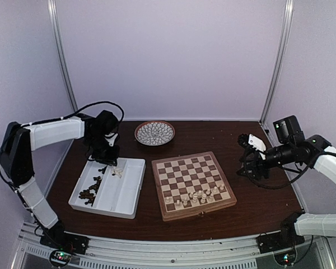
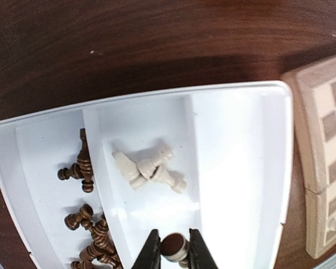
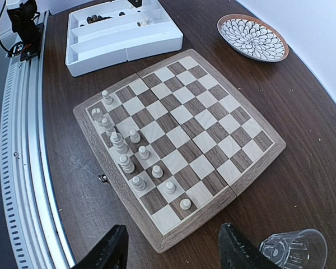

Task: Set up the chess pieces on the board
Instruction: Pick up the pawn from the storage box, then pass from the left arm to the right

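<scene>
My left gripper (image 1: 109, 159) (image 2: 174, 251) hangs over the white tray (image 2: 241, 168), shut on a cream chess piece (image 2: 176, 244) whose dark felt base faces the camera. Three more cream pieces (image 2: 148, 168) lie in a heap in the tray's middle compartment. Several dark brown pieces (image 2: 84, 168) (image 1: 91, 193) lie in the compartment beside it. The board (image 1: 187, 168) (image 3: 207, 123) stands mid-table, with several cream pieces (image 1: 196, 196) (image 3: 129, 157) upright along its near side. My right gripper (image 1: 252, 162) (image 3: 173, 249) is open, held right of the board with nothing between its fingers.
A round patterned plate (image 1: 155, 133) (image 3: 252, 38) sits at the back of the table. A clear glass (image 3: 294, 249) lies on the table close to my right gripper. The tray (image 1: 126, 193) is left of the board, with a narrow gap between them.
</scene>
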`<state>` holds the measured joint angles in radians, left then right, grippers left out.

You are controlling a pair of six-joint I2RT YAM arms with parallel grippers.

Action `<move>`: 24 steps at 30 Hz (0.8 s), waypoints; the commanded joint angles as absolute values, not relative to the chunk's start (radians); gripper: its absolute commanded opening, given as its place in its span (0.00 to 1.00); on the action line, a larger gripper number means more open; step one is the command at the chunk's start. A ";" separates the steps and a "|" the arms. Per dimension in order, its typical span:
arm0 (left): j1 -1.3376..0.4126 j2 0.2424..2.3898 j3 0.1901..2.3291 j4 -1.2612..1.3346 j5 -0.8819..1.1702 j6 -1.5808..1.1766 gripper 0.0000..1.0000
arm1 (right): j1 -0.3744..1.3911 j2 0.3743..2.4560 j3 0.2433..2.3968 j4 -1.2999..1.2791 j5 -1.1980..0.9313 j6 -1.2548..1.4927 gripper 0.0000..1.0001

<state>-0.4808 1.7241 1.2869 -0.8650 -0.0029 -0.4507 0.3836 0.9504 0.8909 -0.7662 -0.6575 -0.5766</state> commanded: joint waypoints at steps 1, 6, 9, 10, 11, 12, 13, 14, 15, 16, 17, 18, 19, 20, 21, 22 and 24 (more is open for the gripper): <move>-0.491 1.587 1.209 -0.754 0.176 -0.332 0.04 | 0.376 0.966 0.904 -0.776 -0.686 -0.576 0.58; -0.525 1.441 1.135 -0.643 0.484 -0.256 0.05 | 0.387 1.032 1.008 -0.812 -0.774 -0.566 0.56; -0.577 1.387 1.123 -0.582 0.613 -0.258 0.06 | 0.419 1.108 1.105 -0.850 -0.823 -0.562 0.56; -0.600 1.375 1.125 -0.561 0.647 -0.266 0.07 | 0.433 1.137 1.137 -0.863 -0.834 -0.561 0.56; -0.625 1.366 1.128 -0.541 0.667 -0.275 0.07 | 0.450 1.163 1.172 -0.877 -0.843 -0.561 0.56; -0.654 1.359 1.130 -0.518 0.679 -0.287 0.07 | 0.469 1.198 1.204 -0.893 -0.851 -0.558 0.56; -0.682 1.355 1.130 -0.488 0.701 -0.304 0.07 | 0.493 1.215 1.234 -0.900 -0.852 -0.557 0.56; -0.706 1.353 1.131 -0.457 0.721 -0.327 0.07 | 0.516 1.240 1.263 -0.909 -0.847 -0.556 0.56; -0.735 1.353 1.132 -0.419 0.718 -0.379 0.07 | 0.546 1.257 1.287 -0.914 -0.820 -0.552 0.56; -0.752 1.354 1.127 -0.375 0.683 -0.445 0.07 | 0.579 1.269 1.311 -0.909 -0.783 -0.543 0.56; -0.763 1.357 1.120 -0.321 0.641 -0.533 0.07 | 0.615 1.276 1.329 -0.891 -0.710 -0.519 0.55; -0.777 1.358 1.111 -0.274 0.563 -0.630 0.07 | 0.657 1.281 1.342 -0.864 -0.618 -0.489 0.55; -0.794 1.348 1.089 -0.228 0.456 -0.728 0.07 | 0.692 1.285 1.358 -0.844 -0.528 -0.467 0.54; -0.820 1.323 1.048 -0.148 0.352 -0.824 0.07 | 0.726 1.290 1.371 -0.826 -0.445 -0.448 0.54; -0.844 1.278 0.991 -0.007 0.256 -0.907 0.06 | 0.761 1.297 1.384 -0.812 -0.385 -0.436 0.54; -0.864 1.252 0.938 0.090 0.171 -0.984 0.06 | 0.782 1.304 1.398 -0.802 -0.339 -0.430 0.53; -0.887 1.216 0.879 0.182 0.039 -1.090 0.05 | 0.823 1.327 1.438 -0.791 -0.273 -0.426 0.53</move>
